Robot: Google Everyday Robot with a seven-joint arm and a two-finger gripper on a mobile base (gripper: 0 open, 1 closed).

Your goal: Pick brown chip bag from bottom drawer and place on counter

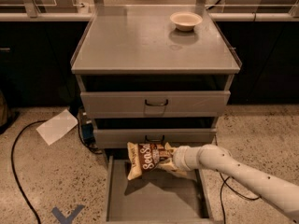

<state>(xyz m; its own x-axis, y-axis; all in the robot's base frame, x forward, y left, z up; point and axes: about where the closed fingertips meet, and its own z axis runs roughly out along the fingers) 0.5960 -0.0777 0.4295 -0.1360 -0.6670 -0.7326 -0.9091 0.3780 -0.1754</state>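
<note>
The brown chip bag (145, 159), dark brown with cream ends and white "Sea Salt" lettering, hangs in the air above the open bottom drawer (154, 200) and in front of the middle drawer's face. My gripper (166, 162) is shut on the bag's right end; the white arm comes in from the lower right. The bag casts a shadow on the drawer's grey floor. The counter (135, 41), the flat grey cabinet top, lies above and behind.
A cream bowl (186, 20) sits at the counter's back right. Two upper drawers with dark loop handles (156, 102) are slightly open. A white paper (57, 126) and black cables (18, 162) lie on the speckled floor at left. Blue tape (67, 214) marks the floor.
</note>
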